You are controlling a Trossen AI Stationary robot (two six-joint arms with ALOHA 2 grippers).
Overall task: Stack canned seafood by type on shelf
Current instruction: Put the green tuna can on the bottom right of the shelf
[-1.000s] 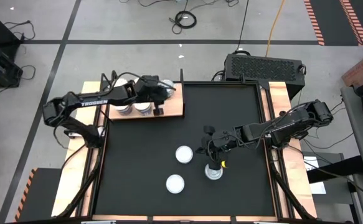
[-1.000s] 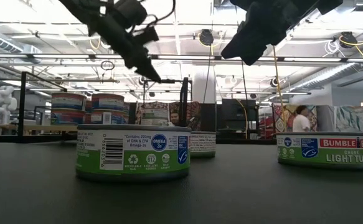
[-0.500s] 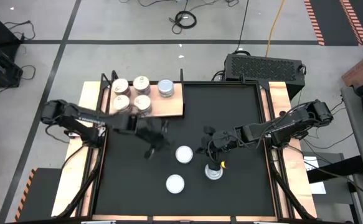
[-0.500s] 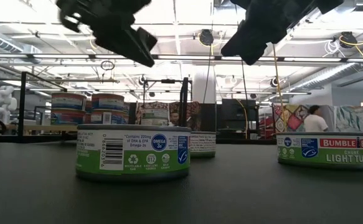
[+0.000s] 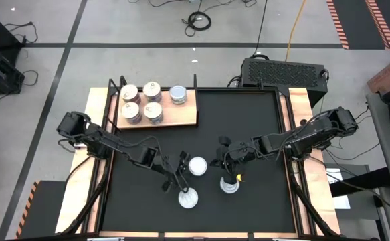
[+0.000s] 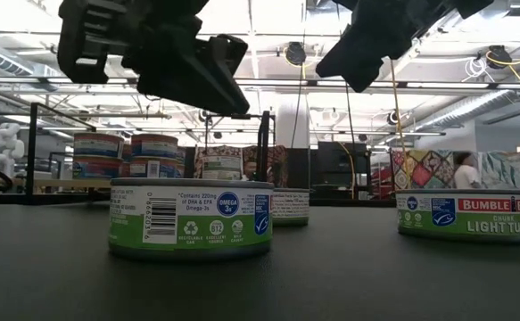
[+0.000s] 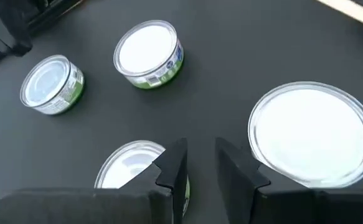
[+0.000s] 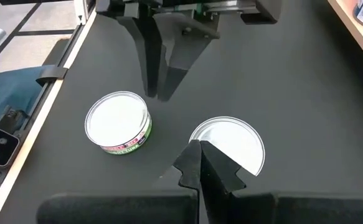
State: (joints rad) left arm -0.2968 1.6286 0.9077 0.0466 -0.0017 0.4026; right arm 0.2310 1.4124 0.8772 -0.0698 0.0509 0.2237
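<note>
Seen from above, a black counter point(image 5: 248, 114) carries a wooden shelf point(image 5: 181, 117) at its far left, with stacked tins point(image 5: 141, 102) standing on it. Four tins remain on the counter's near middle: one point(image 5: 197, 166) farther back, one point(image 5: 188, 198) nearer, one point(image 5: 229, 185) to the right, one hidden under the right arm. A second ago the left gripper point(image 5: 174, 175) was over the shelf; now it has swung across empty and hangs above the nearer tin, its fingers point(image 7: 172, 168) slightly apart and holding nothing. The delivery looks finished, and this appears to be the reach for the next tin. The right gripper point(image 5: 229, 175) waits over the right tin, fingers together.
</note>
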